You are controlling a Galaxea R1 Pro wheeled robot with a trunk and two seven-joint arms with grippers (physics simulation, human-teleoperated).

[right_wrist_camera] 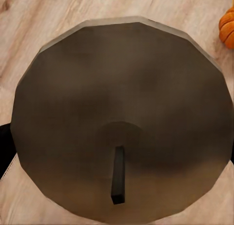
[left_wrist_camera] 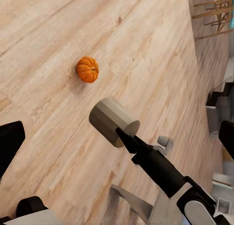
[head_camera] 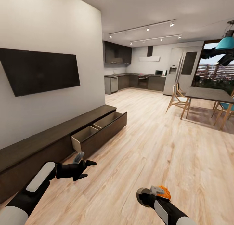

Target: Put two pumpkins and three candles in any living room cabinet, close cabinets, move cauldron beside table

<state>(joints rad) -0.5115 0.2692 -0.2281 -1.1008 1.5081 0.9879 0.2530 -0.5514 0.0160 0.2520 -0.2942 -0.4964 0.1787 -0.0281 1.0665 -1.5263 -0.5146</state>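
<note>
My right gripper (head_camera: 143,196) is shut on a pale beige-grey candle (right_wrist_camera: 117,103), whose dark wick (right_wrist_camera: 117,181) faces the right wrist camera. The left wrist view shows that candle (left_wrist_camera: 113,120) from the side, pinched by a black finger (left_wrist_camera: 130,141). One orange pumpkin (left_wrist_camera: 87,69) lies on the wooden floor close by, and also shows just beyond my right wrist (head_camera: 165,192). My left gripper (head_camera: 88,169) hangs open with nothing in it, in front of the long dark-brown cabinet (head_camera: 42,142). A drawer (head_camera: 97,129) of the cabinet stands pulled out, pale inside. The cauldron is out of view.
A black TV (head_camera: 39,70) hangs on the wall above the cabinet. A dining table (head_camera: 208,94) with wooden chairs (head_camera: 177,99) stands at the right. The kitchen (head_camera: 139,80) lies at the far end. Wide wooden floor (head_camera: 152,147) stretches between them.
</note>
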